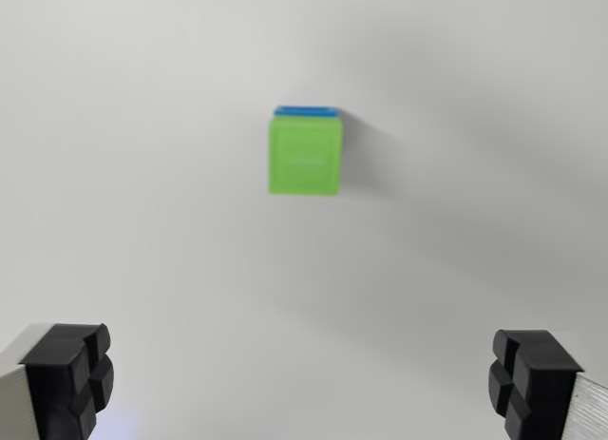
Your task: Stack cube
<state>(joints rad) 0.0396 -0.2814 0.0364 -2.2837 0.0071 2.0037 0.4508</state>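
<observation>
Plain white tabletop (142, 174) fills the whole wrist view, matte, nothing else on it but the cube stack and soft shadows. Green cube (304, 155) sits a bit above centre, with a thin strip of a blue cube (306, 109) showing along its far edge — green looks to be on top of blue, so the stack seems already made, tho from this angle I can't tell how squarely it sits.

Gripper (304, 388) is empty, fingers spread wide: black pad at the lower left corner (71, 373), the other at lower right (527, 373), both well apart from the cubes and nothing between them.

Step in hand, as I judge it: clear away w/o touching the stack, or check it. To do that well — go straight up along the approach axis, no sideways drift, keep the fingers spread so neither pad clips a green edge. If a re-grasp were needed, centre the cube between the pads first; right now it's roughly midway left-right but far ahead of them.

Room: open on all sides. No table edge, wall or other obj in view, so any direction is free. Only thing to mind is the stack itself — green's near bottom edge hides the blue one, overhang unknown, image slightly soft
</observation>
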